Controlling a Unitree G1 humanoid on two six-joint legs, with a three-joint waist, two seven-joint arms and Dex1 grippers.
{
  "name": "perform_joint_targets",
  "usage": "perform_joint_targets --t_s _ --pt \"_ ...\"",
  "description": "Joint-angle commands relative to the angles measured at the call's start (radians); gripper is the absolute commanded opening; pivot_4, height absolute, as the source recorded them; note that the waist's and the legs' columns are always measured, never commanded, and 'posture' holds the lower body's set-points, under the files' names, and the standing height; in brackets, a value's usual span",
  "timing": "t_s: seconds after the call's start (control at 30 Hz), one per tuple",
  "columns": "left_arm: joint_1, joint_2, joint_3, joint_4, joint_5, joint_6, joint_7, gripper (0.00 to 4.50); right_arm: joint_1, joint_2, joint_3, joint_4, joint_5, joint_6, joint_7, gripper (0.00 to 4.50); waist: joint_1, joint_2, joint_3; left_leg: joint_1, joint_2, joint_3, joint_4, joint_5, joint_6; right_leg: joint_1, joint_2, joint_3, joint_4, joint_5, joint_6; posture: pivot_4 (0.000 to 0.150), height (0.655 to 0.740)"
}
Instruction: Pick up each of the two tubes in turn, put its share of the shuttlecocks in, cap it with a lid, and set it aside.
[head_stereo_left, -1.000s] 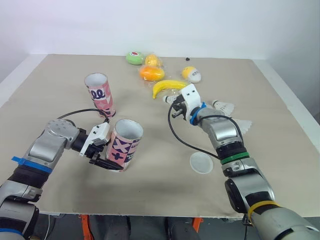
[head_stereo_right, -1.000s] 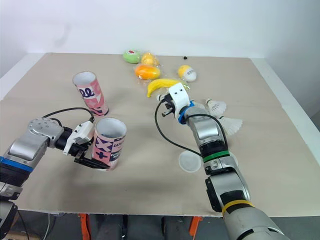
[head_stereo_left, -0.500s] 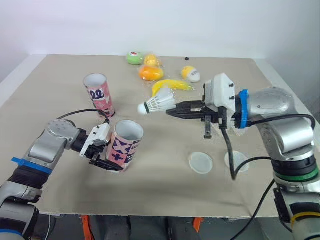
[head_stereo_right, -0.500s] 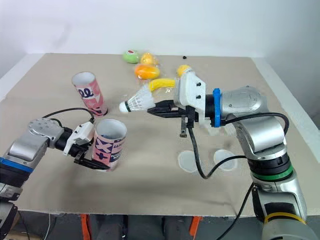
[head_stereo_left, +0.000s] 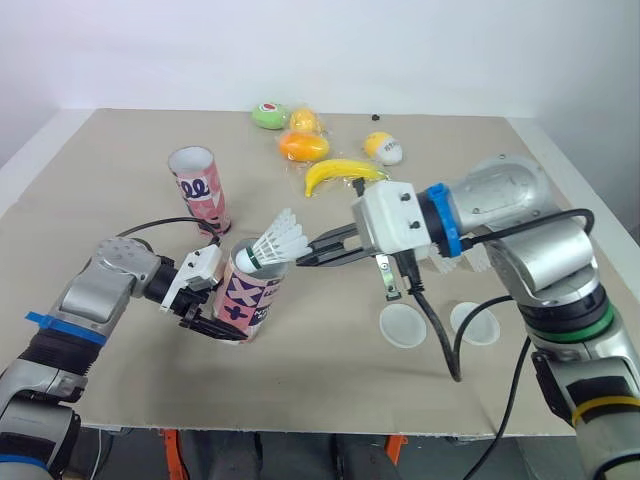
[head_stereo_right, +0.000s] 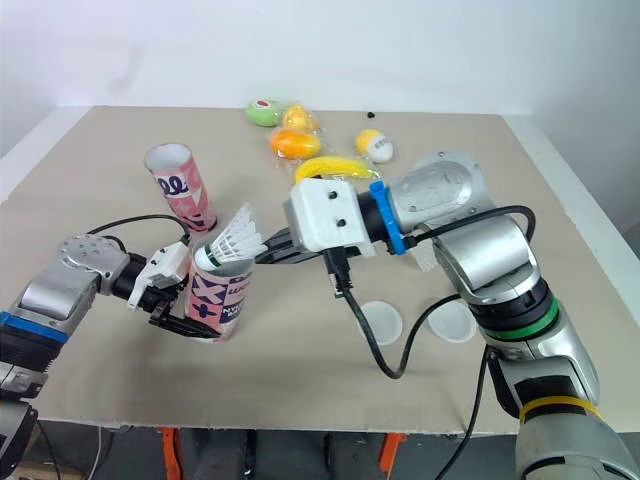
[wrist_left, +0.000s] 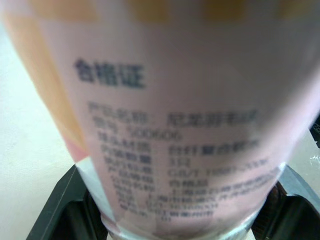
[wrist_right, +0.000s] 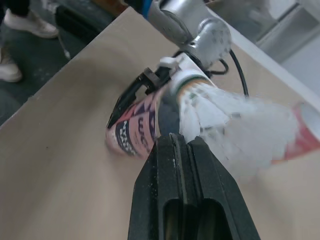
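Observation:
My left gripper (head_stereo_left: 214, 322) is shut on a pink patterned tube (head_stereo_left: 250, 298) near its base, holding it tilted with the open mouth up; its label shows close up in the left wrist view (wrist_left: 170, 130). My right gripper (head_stereo_left: 306, 259) is shut on the feathers of a white shuttlecock (head_stereo_left: 273, 245), whose cork end sits at the tube's mouth. The right wrist view shows the shuttlecock (wrist_right: 225, 125) beside the shut fingers (wrist_right: 175, 160). A second pink tube (head_stereo_left: 199, 187) stands upright behind. Two round white lids (head_stereo_left: 402, 325) (head_stereo_left: 474, 322) lie under the right arm.
White feathers of another shuttlecock (head_stereo_left: 474, 262) peek out behind the right arm. Toy fruit lies at the back of the table: a banana (head_stereo_left: 338, 174), an orange piece (head_stereo_left: 303, 146), a green one (head_stereo_left: 269, 115) and a yellow-white one (head_stereo_left: 383, 148). The table edge (head_stereo_left: 300, 425) runs close in front.
The right gripper has carried the shuttlecock left, from above the table's middle to the mouth of the held tube. The left gripper and its tube have stayed put.

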Motion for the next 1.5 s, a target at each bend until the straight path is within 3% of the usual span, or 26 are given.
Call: perform_joint_targets --t_s 0.03,0.23,0.47,0.7,0.8,1.0,1.5 --pt "-0.026 0.001 -0.003 -0.003 -0.002 -0.007 0.001 2.91 -0.054 0.026 0.015 0.023 -0.021 -0.001 0.005 0.97 0.000 0.000 0.000 0.000 0.000 0.000 0.000 0.000 0.000 0.000 0.000 0.000 0.000 0.000 0.000 0.150 0.7400" --pt "-0.027 -0.011 -0.006 -0.002 0.000 -0.009 0.001 2.91 -0.056 0.031 -0.073 -0.019 0.087 0.088 -0.002 3.52 0.002 0.000 0.000 0.000 0.000 0.000 0.000 0.000 0.000 0.000 0.000 0.000 0.001 0.000 -0.001 0.150 0.7400" --pt "-0.023 -0.018 -0.007 0.000 0.001 -0.014 0.001 2.91 0.137 -0.048 -0.282 -0.127 0.192 0.241 -0.165 3.52 0.005 0.000 0.000 0.000 0.000 -0.001 0.001 0.000 0.000 0.001 0.000 -0.001 0.001 0.000 -0.001 0.150 0.7400" --pt "-0.023 -0.013 -0.021 0.008 -0.006 -0.022 0.001 2.91 0.718 -0.085 -0.696 -0.269 0.172 0.347 -0.431 3.52 0.018 0.000 -0.001 -0.001 -0.001 -0.002 0.001 0.000 0.000 0.002 -0.001 -0.002 0.001 -0.001 -0.002 0.150 0.7400" --pt "-0.044 -0.015 -0.036 0.026 -0.010 -0.026 0.001 2.91 0.855 -0.057 -0.794 -0.274 0.156 0.335 -0.508 3.52 0.017 0.001 -0.002 0.000 -0.001 -0.003 0.001 0.000 0.000 0.002 0.000 -0.003 0.002 -0.003 0.001 0.150 0.7400" --pt "-0.066 -0.017 -0.059 0.041 -0.018 -0.039 0.001 2.91 0.908 -0.046 -0.774 -0.166 0.126 0.296 -0.571 3.52 0.000 0.001 -0.002 0.003 -0.001 -0.002 0.002 0.002 0.001 0.004 0.000 -0.001 0.003 0.000 0.000 0.150 0.7400" --pt "-0.054 -0.007 -0.049 0.030 -0.022 -0.035 0.001 2.91 0.752 -0.047 -0.577 0.173 0.027 0.165 -0.583 3.52 0.000 0.001 -0.002 0.002 -0.002 0.000 0.001 0.003 0.002 0.003 0.000 0.001 0.003 0.001 0.004 0.150 0.7400"
